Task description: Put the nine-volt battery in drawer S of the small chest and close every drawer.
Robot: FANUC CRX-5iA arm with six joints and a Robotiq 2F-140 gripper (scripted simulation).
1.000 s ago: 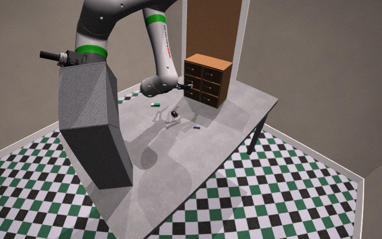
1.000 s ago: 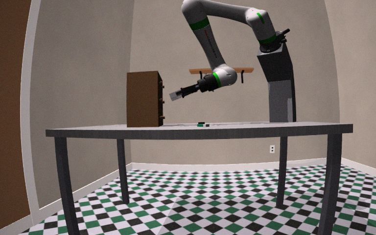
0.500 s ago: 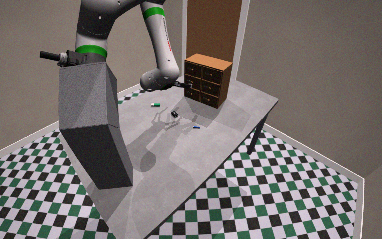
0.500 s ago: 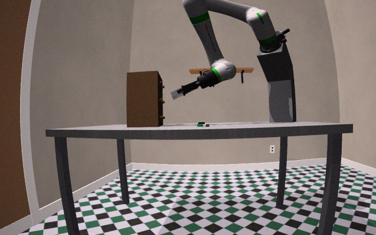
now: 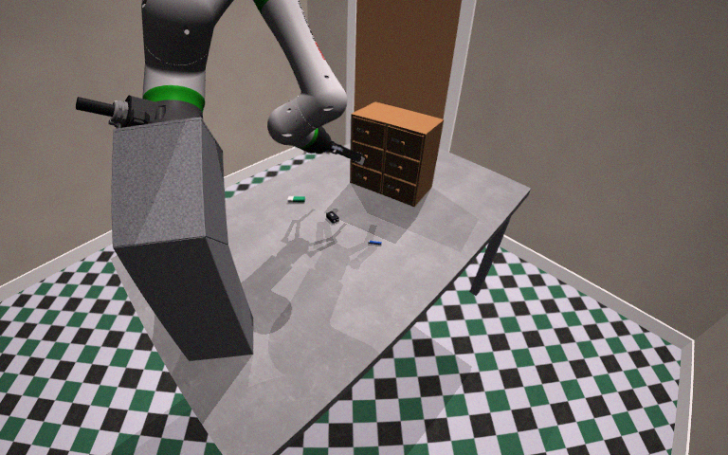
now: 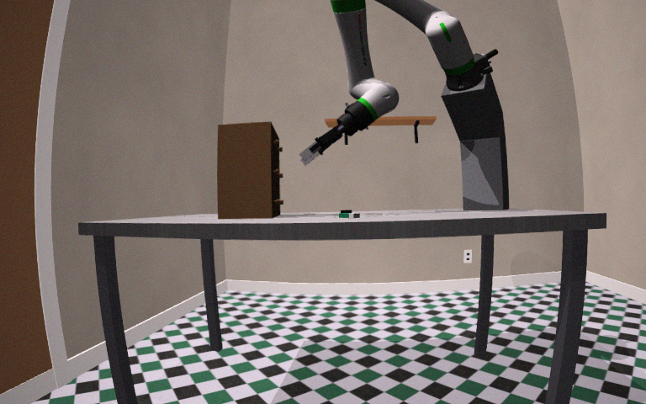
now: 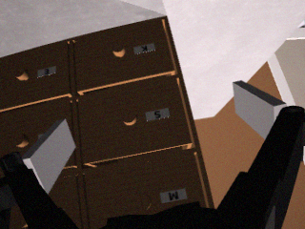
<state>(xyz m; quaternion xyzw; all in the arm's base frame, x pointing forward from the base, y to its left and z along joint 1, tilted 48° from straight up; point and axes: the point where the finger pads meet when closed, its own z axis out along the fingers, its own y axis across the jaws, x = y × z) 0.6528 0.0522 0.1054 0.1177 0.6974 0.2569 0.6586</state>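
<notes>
Gray table [image 5: 429,279] holds a small chest [image 5: 399,120], with a battery [image 5: 333,216] lying near it. Up by the drawers, the gripper [image 6: 310,155] is wide open and holds nothing.

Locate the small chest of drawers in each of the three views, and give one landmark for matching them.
Top: the chest stands at the table's far end, right of centre, drawer fronts facing left and toward the camera.
Exterior: the chest shows side-on, left of centre, knobs pointing right.
Wrist: its drawer fronts fill the left and centre.
Shared landmark: the open gripper, just in front of the drawers.
</notes>
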